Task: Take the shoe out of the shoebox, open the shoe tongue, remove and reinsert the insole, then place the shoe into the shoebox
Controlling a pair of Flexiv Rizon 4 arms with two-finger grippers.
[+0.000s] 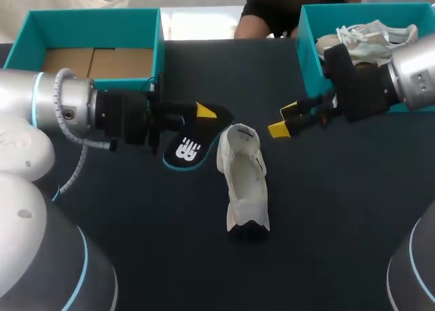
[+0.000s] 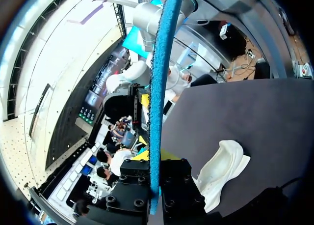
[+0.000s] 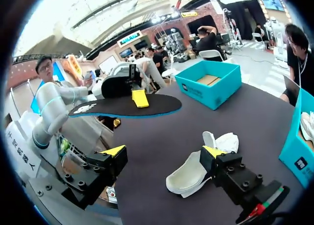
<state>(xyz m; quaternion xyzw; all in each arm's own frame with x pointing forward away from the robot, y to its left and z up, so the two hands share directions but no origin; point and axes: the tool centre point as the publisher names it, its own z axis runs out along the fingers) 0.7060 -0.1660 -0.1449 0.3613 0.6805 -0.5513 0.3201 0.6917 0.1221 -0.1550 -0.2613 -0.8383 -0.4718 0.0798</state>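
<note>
A white shoe (image 1: 243,182) lies on the dark table, its opening toward the far side. My left gripper (image 1: 194,117) is shut on a black insole (image 1: 189,149) with a white logo and a blue edge, held just left of the shoe's opening. Seen from the left wrist, the insole (image 2: 159,87) runs edge-on between the fingers, with the shoe (image 2: 221,171) beside it. My right gripper (image 1: 283,119) hangs open and empty right of the shoe's opening. In the right wrist view the gripper (image 3: 163,151) stands over the shoe (image 3: 194,170), facing the insole (image 3: 127,107).
An empty teal shoebox (image 1: 95,26) stands at the back left, also in the right wrist view (image 3: 208,82). A second teal box (image 1: 309,46) at the back right holds another white shoe (image 1: 370,36). The dark tabletop (image 1: 326,243) extends in front of the shoe.
</note>
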